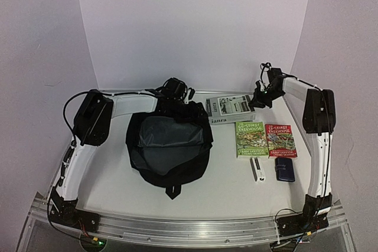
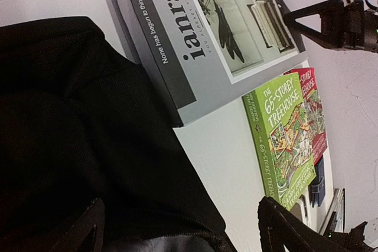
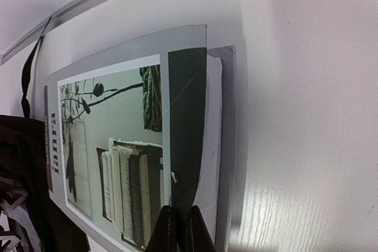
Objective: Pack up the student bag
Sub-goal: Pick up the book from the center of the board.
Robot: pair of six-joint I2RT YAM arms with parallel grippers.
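Because the student bag [image 1: 177,172] lies slumped left of centre on the table [image 1: 224,199] with its mouth gaping upward, I treat it as ready to receive, and the first book as the step in hand. The bag is soft black fabric, sagging and creased. Grey lining [image 1: 168,137] shows in the opening, a small loop handle [image 1: 173,192] sits at its 6 o'clock, and I can see nothing inside. At its 12 o'clock rim hangs my left gripper [image 1: 174,90], fingers spread wide over the black cloth and holding nothing. At 2 o'clock from the bag lies the grey book [image 1: 230,107], its spine just beside the fabric. My right gripper [image 1: 260,95] sits at that book's 3 o'clock edge with its fingers pressed together. The wrist view suggests the top cover stands a little off the pages there, but I cannot tell whether anything is pinched between them. To do this well I would confirm the grip takes more than the thin cover, since a lift by the cover alone would likely let the book swing open and drop; a deeper bite looks safer. I would then carry it low toward 9 o'clock, with the left side pinching the rim to keep the mouth open. The green book [image 1: 250,138], red book [image 1: 280,140] and dark-blue case [image 1: 285,169] lie toward 3 and 4 o'clock, apart from the bag.
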